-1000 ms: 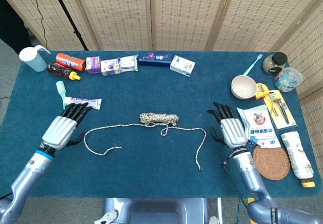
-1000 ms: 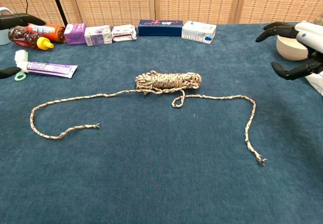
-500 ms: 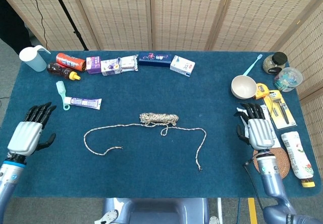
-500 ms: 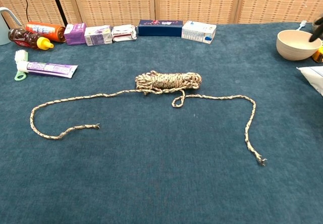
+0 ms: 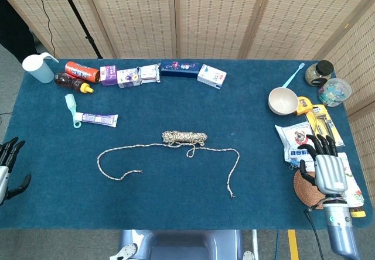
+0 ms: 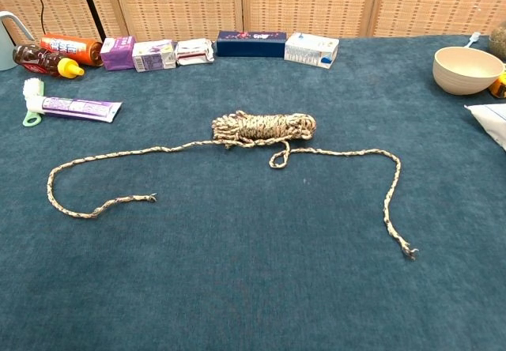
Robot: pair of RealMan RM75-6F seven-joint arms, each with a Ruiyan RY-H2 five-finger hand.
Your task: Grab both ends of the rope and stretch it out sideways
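Head view: rope (image 5: 185,137) lies mid-counter (image 5: 176,102), coiled bundle with both loose ends trailing near-left and near-right, untouched, while left hand (image 5: 6,169) at far-left edge and right hand (image 5: 327,169) over right-side coaster (image 5: 306,191) hold nothing, fingers (image 5: 321,145) spread wide.

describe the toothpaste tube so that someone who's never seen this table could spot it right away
Start at the blue table's far left corner, where a white pitcher stands. Nearer the robot lies the toothpaste tube, flat, beside a green toothbrush. It is the only long white tube with a purple stripe there.
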